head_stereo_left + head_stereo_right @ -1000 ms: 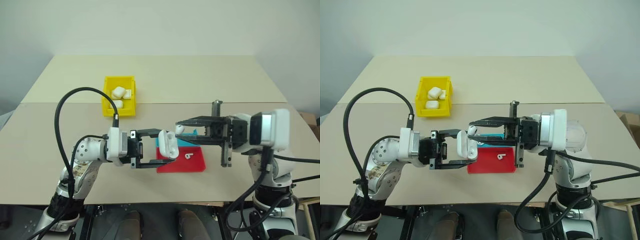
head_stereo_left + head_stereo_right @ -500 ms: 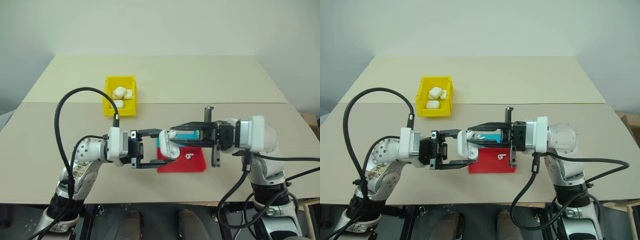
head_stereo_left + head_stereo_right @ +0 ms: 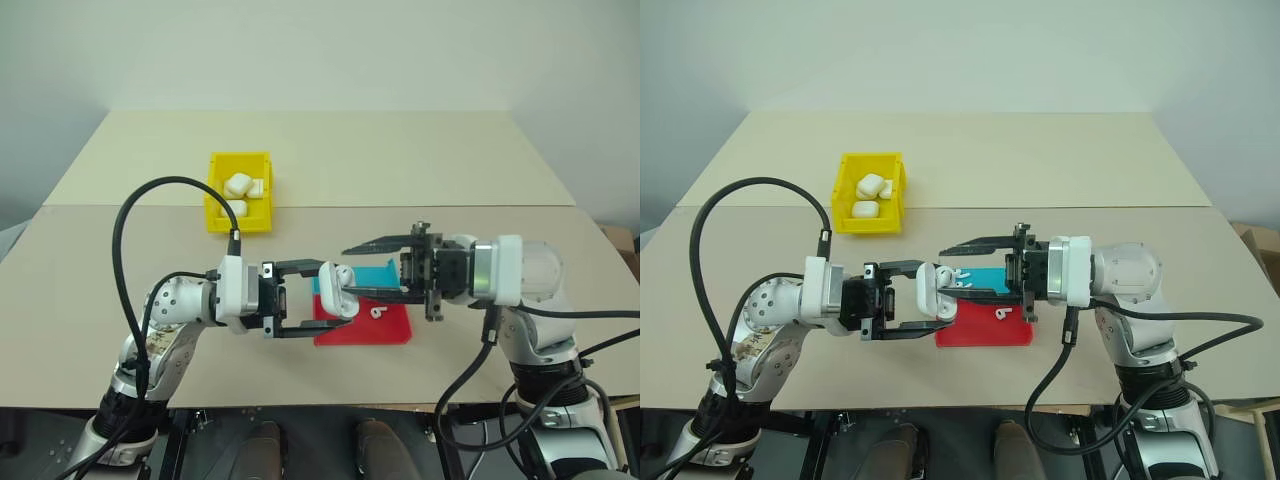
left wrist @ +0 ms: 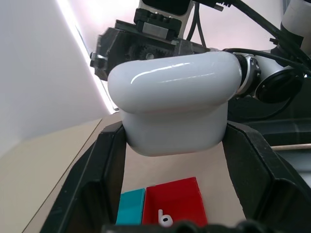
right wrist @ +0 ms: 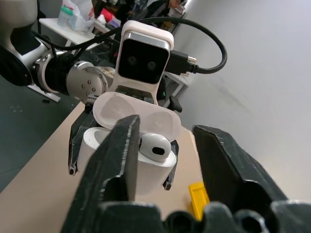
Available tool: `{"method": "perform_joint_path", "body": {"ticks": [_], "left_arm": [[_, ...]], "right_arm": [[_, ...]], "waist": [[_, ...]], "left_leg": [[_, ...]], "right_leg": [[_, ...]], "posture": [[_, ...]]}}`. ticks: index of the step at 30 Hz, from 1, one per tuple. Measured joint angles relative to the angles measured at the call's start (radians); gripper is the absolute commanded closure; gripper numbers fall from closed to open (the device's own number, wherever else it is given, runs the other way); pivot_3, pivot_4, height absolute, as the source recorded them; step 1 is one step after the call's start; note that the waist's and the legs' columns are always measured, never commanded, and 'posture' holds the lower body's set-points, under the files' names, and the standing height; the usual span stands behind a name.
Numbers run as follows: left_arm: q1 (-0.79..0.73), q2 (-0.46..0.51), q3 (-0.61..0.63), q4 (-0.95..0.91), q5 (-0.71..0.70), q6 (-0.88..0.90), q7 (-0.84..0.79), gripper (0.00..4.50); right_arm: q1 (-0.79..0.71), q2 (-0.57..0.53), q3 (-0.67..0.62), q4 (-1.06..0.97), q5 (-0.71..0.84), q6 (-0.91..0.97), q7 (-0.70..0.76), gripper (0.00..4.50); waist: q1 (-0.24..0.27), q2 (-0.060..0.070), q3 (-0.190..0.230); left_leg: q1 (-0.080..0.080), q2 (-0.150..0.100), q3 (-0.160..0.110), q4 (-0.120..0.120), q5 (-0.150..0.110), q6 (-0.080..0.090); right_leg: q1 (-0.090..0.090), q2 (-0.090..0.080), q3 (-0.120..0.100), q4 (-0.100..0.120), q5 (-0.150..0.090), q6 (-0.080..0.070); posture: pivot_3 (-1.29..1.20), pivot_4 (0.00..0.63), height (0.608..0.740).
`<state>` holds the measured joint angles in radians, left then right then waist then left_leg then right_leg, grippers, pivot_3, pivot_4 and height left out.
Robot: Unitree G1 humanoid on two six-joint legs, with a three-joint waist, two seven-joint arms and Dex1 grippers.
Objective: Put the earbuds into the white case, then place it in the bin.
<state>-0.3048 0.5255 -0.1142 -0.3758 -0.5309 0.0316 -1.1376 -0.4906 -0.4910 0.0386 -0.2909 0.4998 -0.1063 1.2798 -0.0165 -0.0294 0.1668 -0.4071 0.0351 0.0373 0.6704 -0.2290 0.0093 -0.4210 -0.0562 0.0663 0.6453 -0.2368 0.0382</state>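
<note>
Earbuds (image 5: pixel 155 145): at least three; white case (image 4: pixel 175 104): one

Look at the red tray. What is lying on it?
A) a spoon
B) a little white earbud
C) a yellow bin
B: one small white earbud lies on the red tray, just below the open right gripper.

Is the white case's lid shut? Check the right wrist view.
No: the white case, gripped by the left tool, has its lid flipped up, and an earbud sits in the open top.
</note>
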Motion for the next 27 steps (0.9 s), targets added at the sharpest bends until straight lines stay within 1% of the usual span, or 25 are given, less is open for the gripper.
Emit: {"method": "perform_joint_path", "body": {"ticks": [6,9,12,13,15,16,18,21,23,27], "left_arm": [[0.003,-0.001,0.000,0.012,0.017,-0.006,-0.002,1.78],[0.046,0.021,0.017,0.046,0.039,-0.043,-0.013,1.78],[0.134,0.082,0.061,0.092,0.059,-0.084,-0.048,1.78],[0.155,0.094,0.075,0.093,0.060,-0.096,-0.054,1.78],[0.200,0.127,0.101,0.088,0.070,-0.121,-0.061,1.78],[0.217,0.139,0.107,0.086,0.079,-0.129,-0.063,1.78],[0.262,0.157,0.119,0.088,0.104,-0.163,-0.072,1.78],[0.296,0.157,0.115,0.100,0.145,-0.210,-0.072,1.78],[0.304,0.148,0.109,0.108,0.177,-0.228,-0.057,1.78],[0.310,0.123,0.088,0.124,0.215,-0.252,-0.029,1.78]], "right_arm": [[-0.001,-0.049,0.002,-0.001,0.015,0.008,0.031,1.91],[-0.031,-0.129,0.002,-0.007,0.042,0.080,0.051,1.91],[-0.165,-0.243,0.002,0.003,0.023,0.186,0.055,1.91],[-0.211,-0.262,0.015,0.015,0.005,0.208,0.063,1.91],[-0.332,-0.316,0.093,0.054,-0.066,0.265,0.105,1.91],[-0.374,-0.327,0.127,0.077,-0.097,0.285,0.122,1.91],[-0.475,-0.317,0.217,0.158,-0.188,0.306,0.157,1.91],[-0.614,-0.265,0.376,0.309,-0.331,0.367,0.209,1.91],[-0.673,-0.215,0.470,0.406,-0.415,0.367,0.244,1.91],[-0.746,-0.084,0.592,0.604,-0.562,0.319,0.242,1.91]], "waist": [[0.001,0.000,0.000],[-0.004,0.000,0.000],[-0.013,0.000,0.000],[-0.014,0.000,0.000],[-0.016,0.001,0.000],[-0.017,0.001,0.000],[-0.020,0.001,0.000],[-0.024,0.001,0.000],[-0.022,0.001,0.000],[-0.023,0.001,0.000]], "left_leg": [[0.000,0.000,0.000,0.000,0.000,0.000],[0.000,0.000,0.000,0.000,0.000,0.000],[0.001,0.001,0.001,-0.001,0.000,0.000],[0.001,0.002,0.001,-0.001,0.000,0.000],[0.002,0.002,0.001,-0.001,0.000,0.000],[0.002,0.002,0.002,-0.001,0.000,0.000],[0.002,0.002,0.003,-0.001,0.000,0.000],[0.001,0.002,0.004,-0.002,0.000,0.000],[0.001,0.002,0.003,-0.002,0.000,0.000],[-0.001,0.001,0.004,-0.002,0.000,0.000]], "right_leg": [[0.000,0.000,0.000,0.000,0.000,0.000],[0.000,0.000,0.001,0.000,0.000,0.000],[-0.001,0.000,0.001,0.001,0.000,-0.002],[-0.001,0.000,0.000,0.001,0.000,-0.002],[-0.001,0.000,0.000,0.000,-0.001,-0.002],[-0.001,0.000,0.000,0.000,-0.001,-0.002],[-0.002,-0.001,0.001,0.000,-0.001,-0.003],[-0.003,-0.001,0.000,0.000,-0.001,-0.003],[-0.003,-0.001,0.000,0.000,-0.001,-0.003],[-0.005,-0.002,0.000,0.001,-0.001,-0.003]], "posture": [[0.00,0.150,0.740],[0.00,0.150,0.740],[0.00,0.150,0.740],[0.00,0.150,0.740],[0.00,0.150,0.740],[0.00,0.150,0.740],[0.00,0.150,0.740],[0.00,0.150,0.740],[0.00,0.150,0.740],[0.00,0.150,0.740]]}}
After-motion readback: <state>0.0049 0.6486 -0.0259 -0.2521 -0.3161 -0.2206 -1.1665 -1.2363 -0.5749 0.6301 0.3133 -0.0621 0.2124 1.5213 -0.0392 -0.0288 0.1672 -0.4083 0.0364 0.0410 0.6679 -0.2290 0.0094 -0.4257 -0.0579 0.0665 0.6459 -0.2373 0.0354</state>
